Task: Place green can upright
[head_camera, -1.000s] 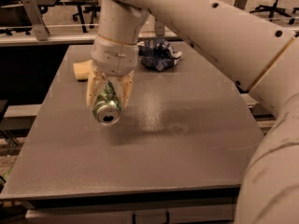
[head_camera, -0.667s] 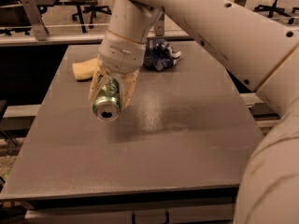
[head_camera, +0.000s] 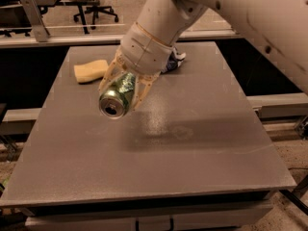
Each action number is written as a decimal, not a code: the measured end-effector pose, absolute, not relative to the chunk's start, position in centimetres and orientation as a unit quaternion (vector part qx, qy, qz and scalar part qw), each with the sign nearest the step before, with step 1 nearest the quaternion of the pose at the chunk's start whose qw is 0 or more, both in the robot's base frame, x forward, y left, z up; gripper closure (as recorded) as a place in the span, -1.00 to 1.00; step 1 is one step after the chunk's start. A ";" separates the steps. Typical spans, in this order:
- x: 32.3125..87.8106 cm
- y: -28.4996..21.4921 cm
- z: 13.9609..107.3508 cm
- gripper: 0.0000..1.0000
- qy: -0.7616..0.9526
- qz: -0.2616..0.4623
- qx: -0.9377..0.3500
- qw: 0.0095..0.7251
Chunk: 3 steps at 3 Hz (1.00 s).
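Gripper (head_camera: 120,95) sits over the left-centre of the table (head_camera: 192,158), clamped on the green can (head_camera: 115,103). Pale fingers (head_camera: 141,87) run down either side of the can body. Can is held clear of the surface, not touching it. Can lies on its side in the grasp, tilted, with the silver top and pull-tab hole facing the camera and slightly down. So it's not upright yet, and the reorient and set-down are both left to do.

White wrist (head_camera: 147,44) comes down from upper right, and the big arm (head_camera: 240,8) fills the top right corner. Yellow sponge (head_camera: 90,70) is on the table at back left, near the gripper but apart from it. Blue-and-white bag (head_camera: 173,61) is mostly hidden behind the wrist, only an edge showing.

Risks, judged from here:
- Can is round and smooth and gripped across its body, so it could slip or turn in the fingers while the wrist rotates.
- If released while tilted, it lands on a rim edge, tips and rolls. The open tabletop has nothing to stop it before the edge.
- Lowering too far before the axis is vertical could knock the rim on the table and shift the grasp.
- A wide wrist swing toward the back could clip the sponge or bag.
- Can't tell if the can is empty; a light can topples easily on release.
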State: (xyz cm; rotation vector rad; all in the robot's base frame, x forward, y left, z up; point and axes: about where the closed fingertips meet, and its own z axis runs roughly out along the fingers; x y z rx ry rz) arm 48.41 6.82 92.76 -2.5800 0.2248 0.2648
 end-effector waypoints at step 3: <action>49.1 5.3 93.7 1.00 0.212 0.077 -0.914 0.339</action>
